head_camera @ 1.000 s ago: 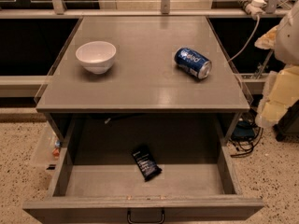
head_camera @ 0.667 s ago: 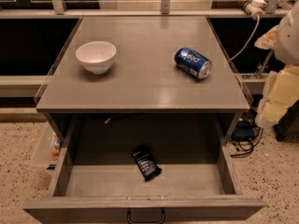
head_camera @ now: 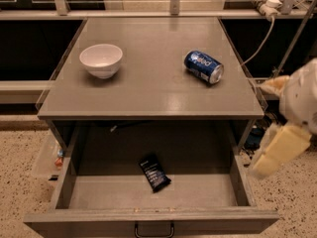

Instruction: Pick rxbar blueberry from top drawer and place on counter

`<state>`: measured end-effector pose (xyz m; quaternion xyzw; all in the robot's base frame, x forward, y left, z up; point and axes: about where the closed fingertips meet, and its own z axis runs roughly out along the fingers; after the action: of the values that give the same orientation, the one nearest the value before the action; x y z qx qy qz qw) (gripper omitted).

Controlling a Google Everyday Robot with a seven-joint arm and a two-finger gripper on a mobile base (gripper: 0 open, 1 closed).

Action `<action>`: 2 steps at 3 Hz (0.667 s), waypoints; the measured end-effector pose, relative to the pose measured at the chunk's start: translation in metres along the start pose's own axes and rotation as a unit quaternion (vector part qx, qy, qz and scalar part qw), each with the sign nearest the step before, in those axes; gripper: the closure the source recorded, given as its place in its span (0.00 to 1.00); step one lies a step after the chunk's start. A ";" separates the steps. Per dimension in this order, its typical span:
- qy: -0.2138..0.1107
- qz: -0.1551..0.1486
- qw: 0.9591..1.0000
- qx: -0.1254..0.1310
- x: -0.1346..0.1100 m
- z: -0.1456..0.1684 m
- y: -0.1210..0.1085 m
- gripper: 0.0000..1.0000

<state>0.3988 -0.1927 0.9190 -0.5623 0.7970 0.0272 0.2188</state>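
rxbar blueberry (head_camera: 155, 172) in open top drawer (head_camera: 148, 215), hand (head_camera: 278, 152) at rt edge, partly cut off, grip can't tell

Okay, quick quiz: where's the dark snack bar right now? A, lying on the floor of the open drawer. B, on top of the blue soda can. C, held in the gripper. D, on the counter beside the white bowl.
A: the rxbar blueberry lies flat on the bare floor of the open top drawer, while the gripper hangs outside the drawer's right side, apart from the bar.
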 end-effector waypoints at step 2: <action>-0.099 0.068 0.990 -0.079 -0.018 0.097 0.064 0.00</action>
<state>0.3760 -0.1256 0.8253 -0.5171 0.8030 0.1603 0.2491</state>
